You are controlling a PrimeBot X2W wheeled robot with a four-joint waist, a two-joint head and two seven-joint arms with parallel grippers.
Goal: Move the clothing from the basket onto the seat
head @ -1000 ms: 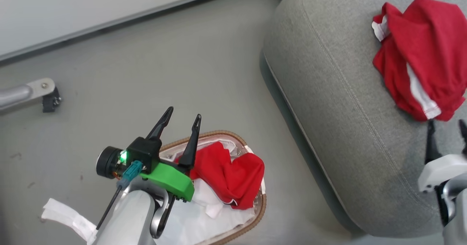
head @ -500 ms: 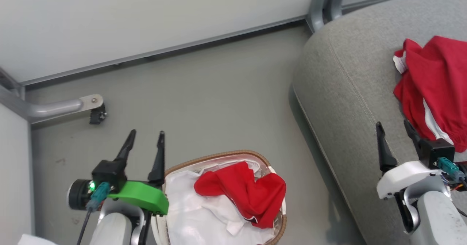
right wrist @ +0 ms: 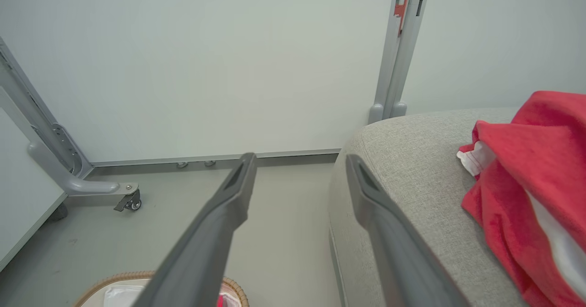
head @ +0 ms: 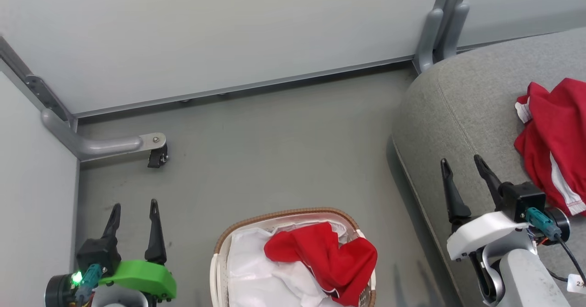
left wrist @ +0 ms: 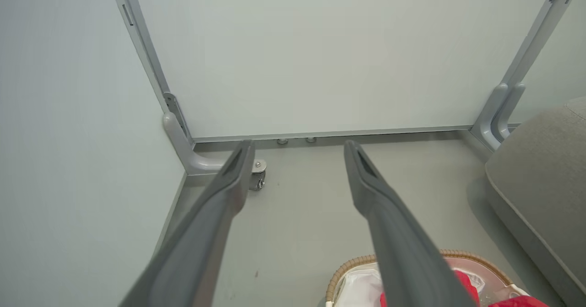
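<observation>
Head view puts the oval white perforated plastic laundry basket (head: 274,212), with its brown woven rim, on the grey floor (head: 274,151) at the bottom centre, cut off by the lower edge. A crumpled red sportswear piece (head: 329,261) lies inside the basket's right half, on top of the plain white cloth liner (head: 252,275). A second red piece (head: 549,133), with a white stripe, lies on the large grey woven-fabric couch cushion (head: 458,105) at the right, partly cut off by that view's edge.

The left arm's two long dark fingers (head: 154,234) stand above the floor to the left of the basket, apart from it. They are spread with a clear gap and hold nothing. The right arm's fingers (head: 451,192) are above the cushion's left side, between the basket and the red piece on the cushion, likewise parted and empty. Each wrist view shows bare floor and wall between its own pair.

A grey metal frame leg (head: 114,144) with a small caster stands near the pale wall panel (head: 229,32).
</observation>
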